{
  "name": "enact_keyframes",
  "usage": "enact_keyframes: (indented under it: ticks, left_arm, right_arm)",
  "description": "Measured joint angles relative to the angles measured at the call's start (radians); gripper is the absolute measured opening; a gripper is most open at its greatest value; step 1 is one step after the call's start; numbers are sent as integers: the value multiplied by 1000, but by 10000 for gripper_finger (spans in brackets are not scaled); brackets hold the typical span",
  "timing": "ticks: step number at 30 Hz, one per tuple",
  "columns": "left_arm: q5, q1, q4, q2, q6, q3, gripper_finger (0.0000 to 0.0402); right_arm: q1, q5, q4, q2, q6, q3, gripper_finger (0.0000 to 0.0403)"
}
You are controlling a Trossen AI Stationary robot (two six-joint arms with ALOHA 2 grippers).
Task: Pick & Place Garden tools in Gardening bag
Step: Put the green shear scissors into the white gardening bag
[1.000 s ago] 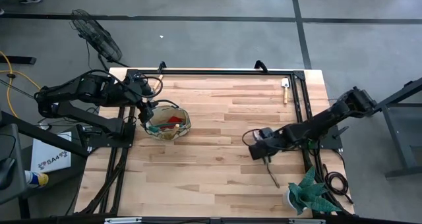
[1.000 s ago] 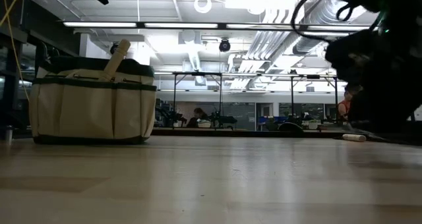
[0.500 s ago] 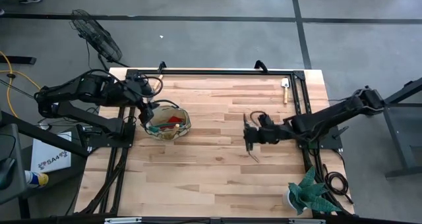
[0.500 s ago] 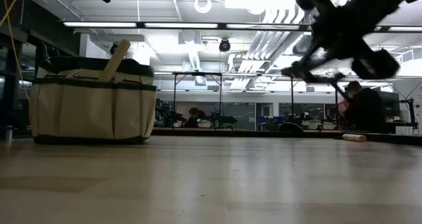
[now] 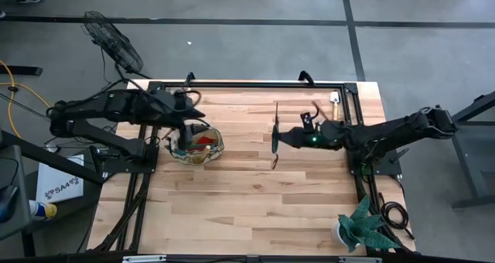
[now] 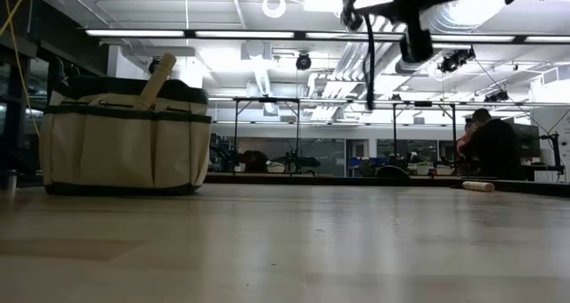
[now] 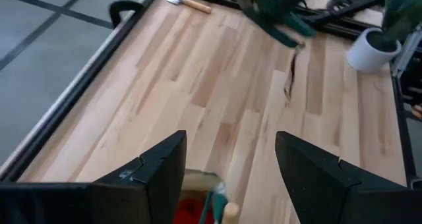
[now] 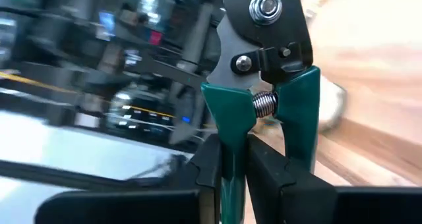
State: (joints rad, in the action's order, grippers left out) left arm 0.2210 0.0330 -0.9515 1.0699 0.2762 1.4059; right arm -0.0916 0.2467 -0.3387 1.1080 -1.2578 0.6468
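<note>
Since half a second earlier, my right pincer (image 5: 277, 138) had swung farther toward the gardening bag (image 5: 197, 145) and lifted, carrying the pruning shears (image 5: 274, 133) well clear of the surface (image 5: 255, 193).

From above, my right arm reached long and nearly level across the surface, the shears hanging crosswise ahead of the pincer, the bag well apart beyond them. My left pincer (image 5: 188, 120) hovered just over the bag's rim, that arm folded at the surface's edge; a red item lay inside the bag. A wooden-handled trowel (image 5: 335, 105) lay behind my right pincer, near the far corner.

At surface level, the shears (image 6: 370, 62) dangled from my right pincer high up, the bag (image 6: 125, 138) standing upright on the surface with a wooden handle poking out.

My left wrist showed its fingers (image 7: 158, 168) spread wide with nothing between them, the bag's contents directly below.

My right wrist showed both fingers (image 8: 210, 161) clamped on one of the shears' green handles (image 8: 227, 118), below the spring and pivot. I judged the tool stiff, fairly heavy at the blades and slick on its coated grips, so holding low on one handle kept it steady.
</note>
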Motion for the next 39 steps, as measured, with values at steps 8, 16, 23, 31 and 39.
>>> enact_keyframes:
  ticks: [8,16,23,31,39]
  left_arm:
    - [-75,0,113,158,-13,0,228]
    - [-167,0,382,286,104,0,228]
    - [-189,0,523,317,121,-1,228]
    - [-133,0,552,322,113,0,228]
    - [-97,0,578,362,-23,1,228]
  right_arm:
    - [78,-110,-191,0,113,1,35]
    - [171,-293,-309,-1,176,1,35]
    - [256,-460,-392,-4,187,1,35]
    - [340,-561,-514,-8,131,1,35]
    - [369,-564,-518,-8,77,1,35]
